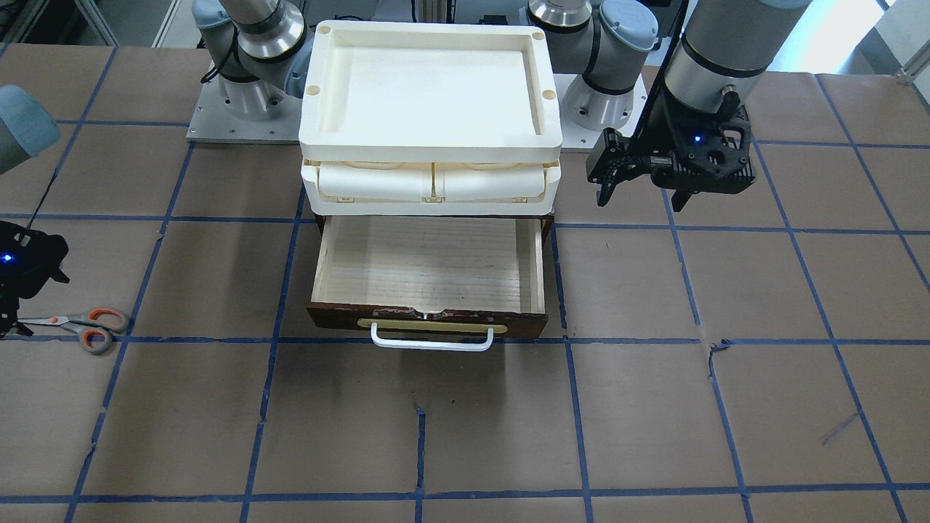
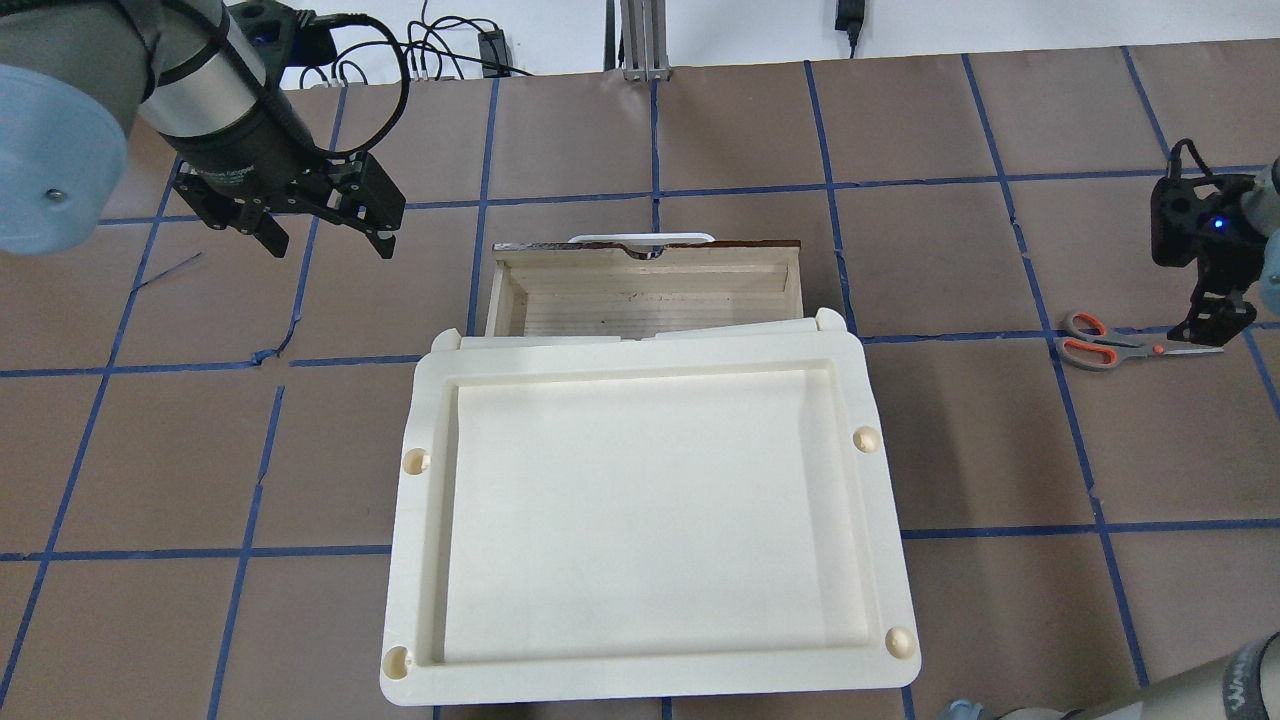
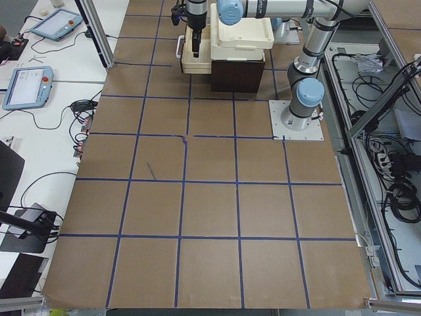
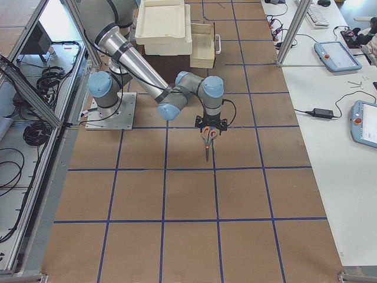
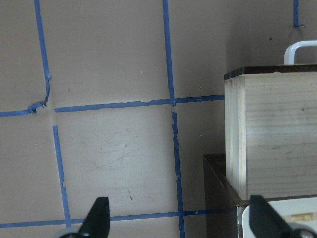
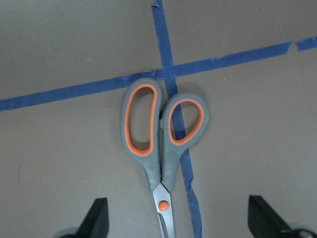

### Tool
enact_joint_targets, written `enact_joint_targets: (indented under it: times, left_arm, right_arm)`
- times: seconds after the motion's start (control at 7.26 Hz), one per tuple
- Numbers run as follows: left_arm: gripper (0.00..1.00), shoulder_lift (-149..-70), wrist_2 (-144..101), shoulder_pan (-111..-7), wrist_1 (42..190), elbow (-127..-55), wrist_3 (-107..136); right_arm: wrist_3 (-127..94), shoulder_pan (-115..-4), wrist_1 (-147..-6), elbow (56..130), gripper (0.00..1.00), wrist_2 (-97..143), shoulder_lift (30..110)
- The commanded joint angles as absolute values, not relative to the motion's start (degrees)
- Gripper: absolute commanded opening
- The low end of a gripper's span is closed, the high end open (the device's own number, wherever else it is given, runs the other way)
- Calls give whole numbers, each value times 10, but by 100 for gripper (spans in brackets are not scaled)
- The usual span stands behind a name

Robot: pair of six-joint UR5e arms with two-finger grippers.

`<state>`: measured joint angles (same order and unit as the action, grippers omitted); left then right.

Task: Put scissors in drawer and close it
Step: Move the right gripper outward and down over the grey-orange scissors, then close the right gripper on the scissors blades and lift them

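Observation:
The scissors (image 1: 83, 327), with grey-and-orange handles, lie flat on the brown table at the robot's right; they also show in the overhead view (image 2: 1100, 345) and the right wrist view (image 6: 161, 134). My right gripper (image 2: 1215, 322) is open just above their blades, handles pointing away from it; its fingers (image 6: 96, 220) stand on both sides of the blades. The drawer (image 1: 429, 272) is pulled out and empty, with its white handle (image 1: 432, 340) toward the operators' side. My left gripper (image 2: 328, 240) is open and empty, in the air beside the drawer's (image 5: 272, 134) left side.
Cream plastic trays (image 2: 640, 520) are stacked on the dark cabinet over the drawer and overhang its back part. Both arm bases (image 1: 247, 94) stand behind the cabinet. Blue tape lines (image 1: 421, 465) grid the brown table cover.

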<state>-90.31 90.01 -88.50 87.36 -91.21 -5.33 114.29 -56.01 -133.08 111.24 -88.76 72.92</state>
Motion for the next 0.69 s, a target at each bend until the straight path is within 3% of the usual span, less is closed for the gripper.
enact_joint_targets:
  times: [0.0,0.28,0.55]
  left_arm:
    - [100,-903,900,-885,873,-911,-54]
    - [100,-901,900,-885,874,-909,-54]
    - [100,-901,900,-885,874,-910,-57]
  right_arm:
    - [1183,-539,-1379,1120,99,-852,688]
    - [1186,-538,-1385,1121,97,-851,677]
    - [1187,-538,-1385,1119,90,-855,660]
